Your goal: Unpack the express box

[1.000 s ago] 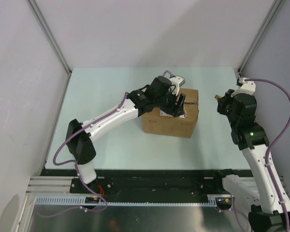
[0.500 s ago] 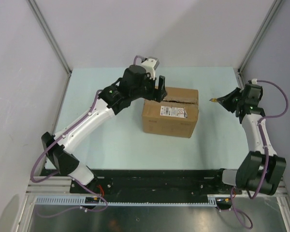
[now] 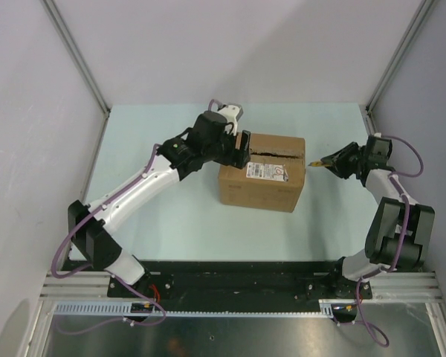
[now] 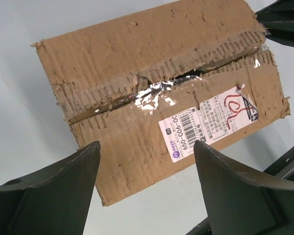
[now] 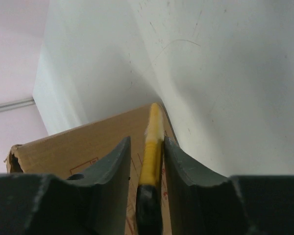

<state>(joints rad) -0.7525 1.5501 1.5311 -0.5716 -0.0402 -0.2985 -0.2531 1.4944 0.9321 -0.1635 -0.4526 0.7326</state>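
Observation:
The express box (image 3: 262, 178), a brown carton with a white label (image 3: 268, 172), stands mid-table with its top flaps down. Its centre seam is partly torn, with shiny tape on it (image 4: 152, 95). My left gripper (image 3: 242, 149) is open and empty, hovering by the box's left top edge; in the left wrist view the box (image 4: 137, 54) lies beyond its spread fingers (image 4: 54, 191). My right gripper (image 3: 340, 159) is opening around the yellow utility knife (image 3: 320, 161), whose tip points at the box's right side. The right wrist view shows the knife (image 5: 152, 142) between the fingers, with the box (image 5: 88, 144) behind.
The pale green table (image 3: 156, 134) is enclosed by white walls at the back and both sides. A black strip and metal rail (image 3: 230, 271) run along the near edge, by the arm bases.
My left gripper has lifted off the box top and moved to its left edge. My right arm has lowered and swung the knife close to the box's right side.

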